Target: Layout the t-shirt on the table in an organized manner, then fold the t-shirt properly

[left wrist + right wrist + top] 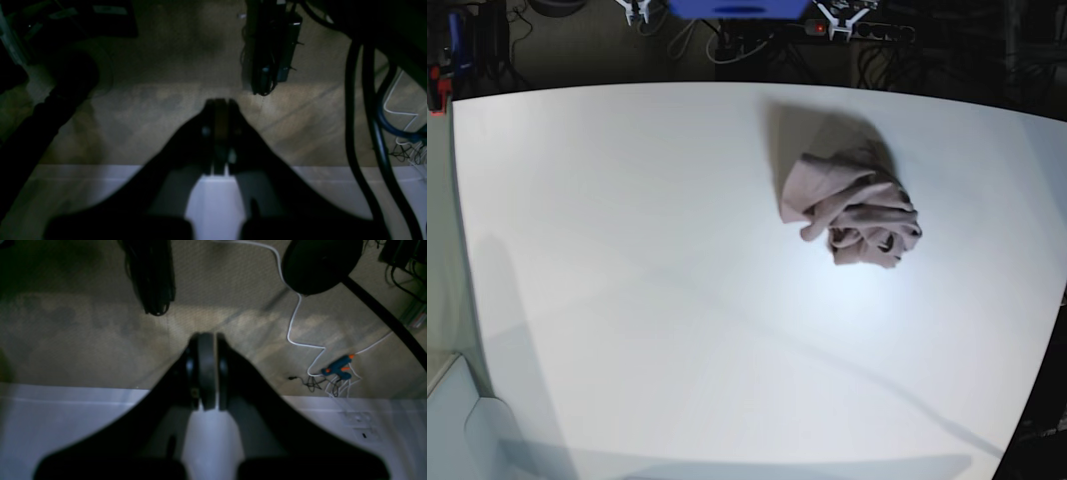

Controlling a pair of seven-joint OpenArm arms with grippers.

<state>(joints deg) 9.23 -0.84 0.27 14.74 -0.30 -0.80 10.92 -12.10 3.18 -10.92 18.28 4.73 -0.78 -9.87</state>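
One t-shirt (pixel 855 208) crumpled on table (pixel 627 250), no clear long axis; left hand (pixel 220 103), right hand (pixel 206 338) closed, empty.

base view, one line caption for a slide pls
Crumpled t-shirt bunched in a heap on the white table, toward its far right side, not yet laid out; both grippers just in view at the top edge.

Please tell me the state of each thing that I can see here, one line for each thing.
t-shirt: crumpled in a heap, not spread, not folded.
table: bare apart from the shirt.
left end effector: shut, holding nothing, hanging past the table edge over the floor.
right end effector: shut, holding nothing, also over the floor.
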